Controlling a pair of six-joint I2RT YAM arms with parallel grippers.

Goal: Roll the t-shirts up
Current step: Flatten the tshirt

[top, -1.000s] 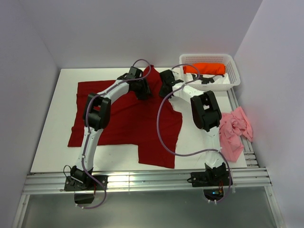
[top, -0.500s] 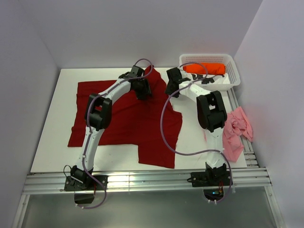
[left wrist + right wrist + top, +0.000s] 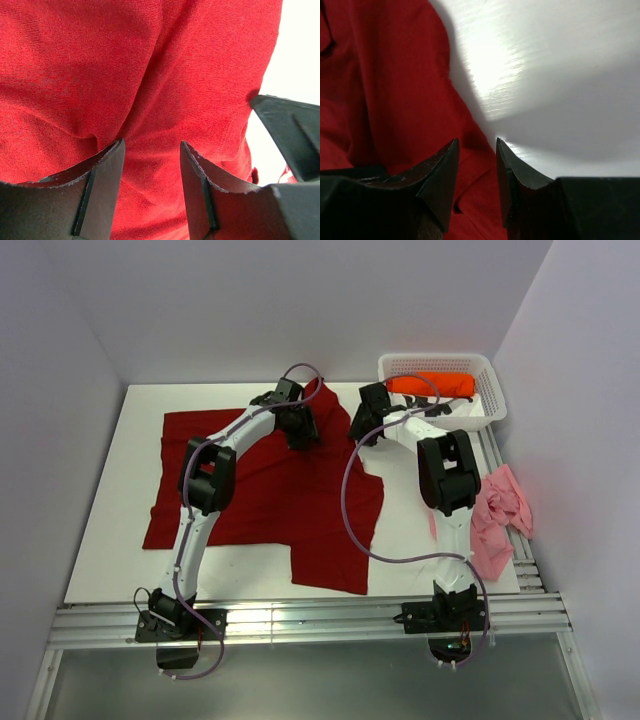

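One dark red t-shirt, under left gripper

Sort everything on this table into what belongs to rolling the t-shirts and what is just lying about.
Belongs to the job:
dark red cotton t-shirt, spread flat
pale pink cotton t-shirt, crumpled at the right
bright orange cotton t-shirt, already rolled

Just there:
white plastic lattice basket, holding the orange roll
white table

White-black arms, purple cables
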